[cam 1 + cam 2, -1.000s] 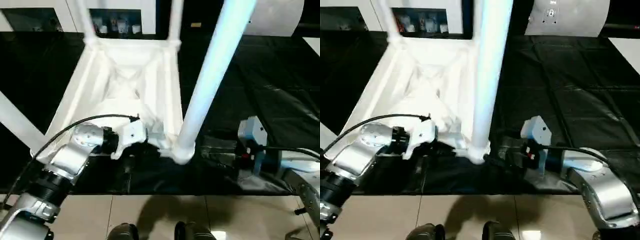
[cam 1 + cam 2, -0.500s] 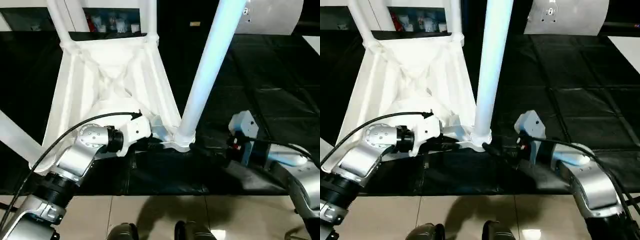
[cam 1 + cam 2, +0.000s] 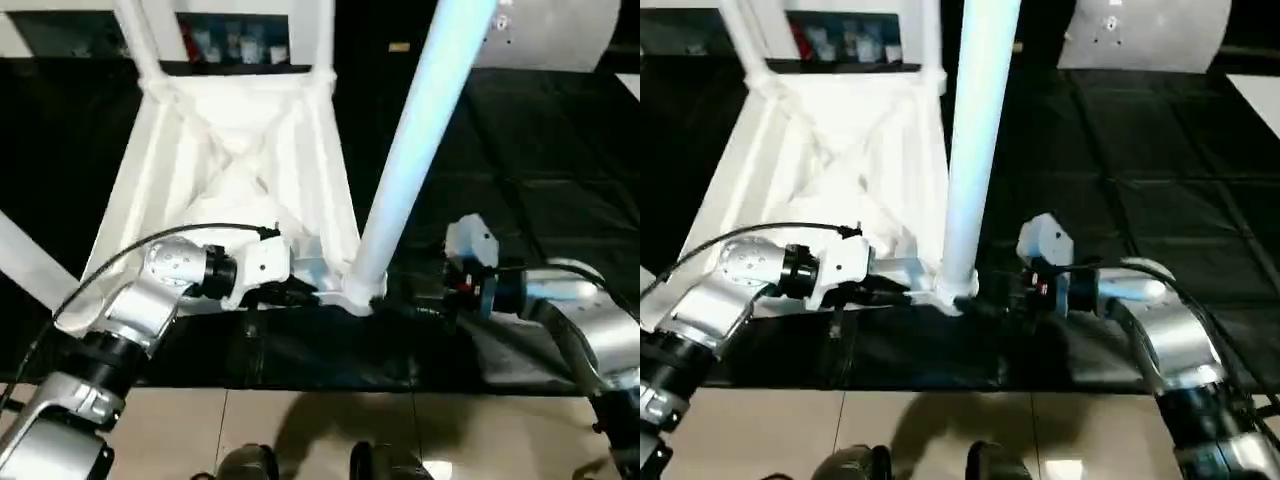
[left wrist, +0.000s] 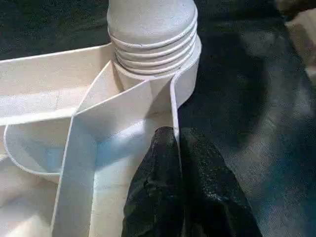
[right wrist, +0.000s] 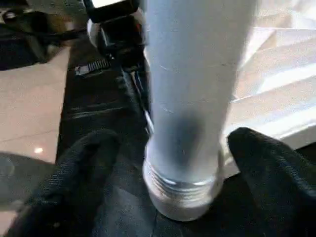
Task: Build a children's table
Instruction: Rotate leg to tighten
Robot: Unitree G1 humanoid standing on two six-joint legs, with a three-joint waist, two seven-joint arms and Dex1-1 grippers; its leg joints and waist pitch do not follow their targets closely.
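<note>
So the upside-down children's table is lying ribbed side up on the black-covered bench, right in front of the robot, with legs already standing in the corner sockets. It's all matte white plastic: straight ribs crossing in an X under the top and round collars at the corners.

What's changed in the last second: the right arm has swung in from off to the side, and the right gripper now sits with its jaws either side of the near leg, down by the base. The jaws are wide and not touching the tube yet, though they look like they've started to narrow. Best guess is it's going for a grip to twist or seat that leg, so this is probably the last leg being tightened.

The leg itself is a long smooth tapered tube with a few thread-like rings where it meets the corner socket, so it looks like it could still go a bit deeper.

The left gripper hasn't let go: jaws pinched shut on a thin upright rib just beside that socket, steadying the top. The fingers are black and coarse-textured, rubbery looking.
</note>
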